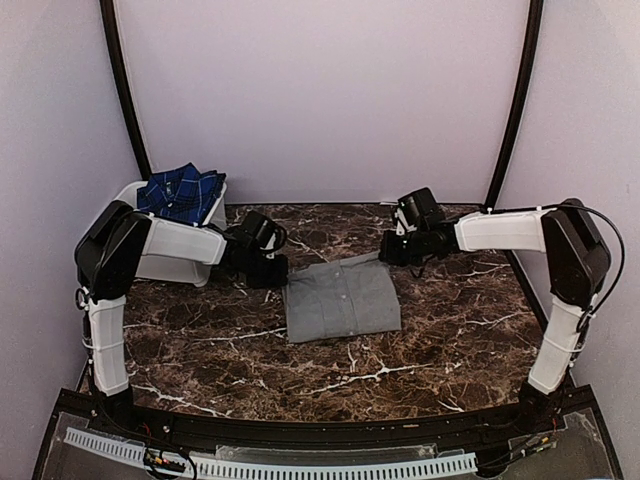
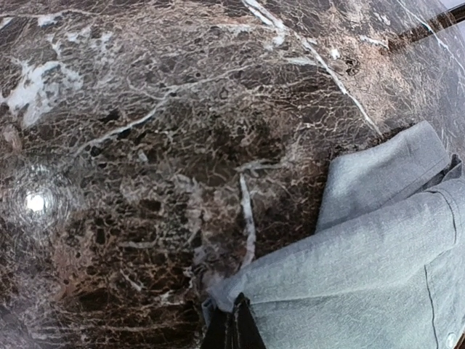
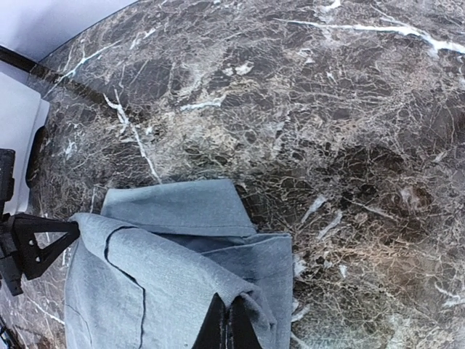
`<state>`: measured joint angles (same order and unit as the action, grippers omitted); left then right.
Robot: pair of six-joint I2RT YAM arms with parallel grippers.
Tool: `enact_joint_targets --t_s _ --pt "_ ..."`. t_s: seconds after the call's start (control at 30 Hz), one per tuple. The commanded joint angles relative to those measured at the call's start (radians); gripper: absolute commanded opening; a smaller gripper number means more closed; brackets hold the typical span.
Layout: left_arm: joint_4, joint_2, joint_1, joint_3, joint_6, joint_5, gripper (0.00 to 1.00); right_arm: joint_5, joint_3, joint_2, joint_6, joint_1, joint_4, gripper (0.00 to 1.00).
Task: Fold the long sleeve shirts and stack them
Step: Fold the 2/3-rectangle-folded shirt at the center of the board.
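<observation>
The grey long sleeve shirt [image 1: 342, 298] lies partly folded in the middle of the marble table, its far edge lifted at both corners. My left gripper [image 1: 283, 275] is shut on its far left corner, and the left wrist view shows the fingers [image 2: 234, 309] pinching the grey cloth [image 2: 363, 254]. At the far right corner my right gripper [image 1: 385, 255] is shut on the fabric; in the right wrist view the closed tips [image 3: 231, 305] pinch a fold of the shirt [image 3: 145, 269]. The plaid long sleeve shirt [image 1: 180, 192] sits bundled in the white tub at the back left.
The white plastic tub [image 1: 190, 268] stands at the table's back left, just behind my left arm. Dark marble tabletop [image 1: 330, 370] spreads in front of the grey shirt. Black frame posts [image 1: 515, 100] rise at both back corners.
</observation>
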<state>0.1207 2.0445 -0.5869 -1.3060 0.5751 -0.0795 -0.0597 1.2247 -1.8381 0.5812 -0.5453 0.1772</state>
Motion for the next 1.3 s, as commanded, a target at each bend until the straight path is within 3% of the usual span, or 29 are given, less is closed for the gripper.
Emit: enact_joint_targets --t_s 0.0,0.53,0.6,0.77,0.83,0.9,1.03,1.27 --pt "0.045 0.047 0.013 -0.010 -0.027 0.047 0.00 -0.021 0.023 0.045 0.000 0.000 -0.037 0.00" --pt "0.066 0.107 0.004 -0.057 -0.082 -0.025 0.00 -0.069 0.308 -0.328 0.012 0.071 0.029 0.00" --pt "0.086 0.105 0.003 -0.069 -0.085 -0.020 0.00 -0.073 0.325 -0.338 0.000 0.078 0.037 0.05" --pt "0.135 0.040 0.001 -0.083 -0.086 0.049 0.00 -0.044 0.333 -0.294 -0.051 0.084 0.068 0.33" --pt "0.157 0.005 0.001 -0.086 -0.082 0.099 0.05 -0.029 0.328 -0.258 -0.075 0.084 0.084 0.43" --pt "0.179 -0.036 0.001 -0.084 -0.067 0.148 0.17 -0.017 0.317 -0.211 -0.100 0.080 0.097 0.49" --pt "0.206 -0.117 0.000 -0.079 -0.049 0.220 0.40 0.034 0.279 -0.132 -0.156 0.043 0.124 0.49" --pt "0.193 -0.175 -0.047 -0.115 -0.039 0.191 0.45 0.090 0.255 -0.123 -0.273 -0.080 0.129 0.47"
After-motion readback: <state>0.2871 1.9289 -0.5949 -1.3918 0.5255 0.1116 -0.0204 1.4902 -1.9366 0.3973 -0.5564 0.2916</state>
